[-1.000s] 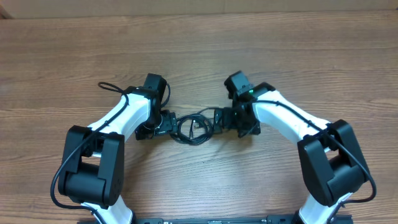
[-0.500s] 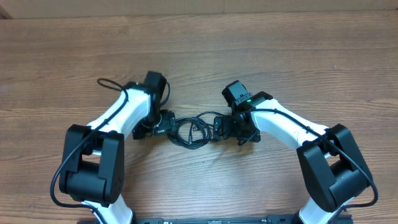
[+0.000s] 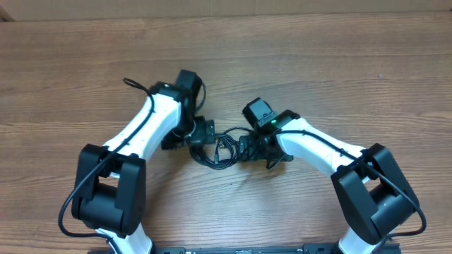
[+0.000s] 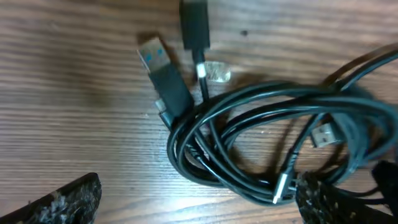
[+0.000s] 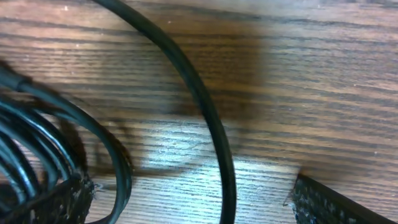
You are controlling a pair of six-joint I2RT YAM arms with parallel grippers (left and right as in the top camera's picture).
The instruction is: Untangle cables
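The cables (image 3: 221, 149) lie as a looped black bundle on the wood table between my two grippers. In the left wrist view the bundle (image 4: 261, 106) fills the right half, with a silver-tipped USB plug (image 4: 158, 59) and a second plug (image 4: 194, 22) sticking out at the upper left. My left gripper (image 4: 199, 208) is open, its fingers wide apart, the bundle's lower loop reaching between them; it also shows in the overhead view (image 3: 204, 134). My right gripper (image 5: 193, 205) is open, with one cable strand (image 5: 211, 124) running between its fingers and the coil at its left finger; overhead it (image 3: 245, 147) sits at the bundle's right edge.
The wood table (image 3: 318, 56) stretches out behind the arms. A thicker black wire (image 3: 134, 86) loops out from the left arm. A small clear bit (image 4: 216, 73) lies beside the plugs.
My left gripper has moved right and away from me, closer to the bundle. My right gripper has moved slightly toward me at the bundle's right side. The bundle looks more bunched.
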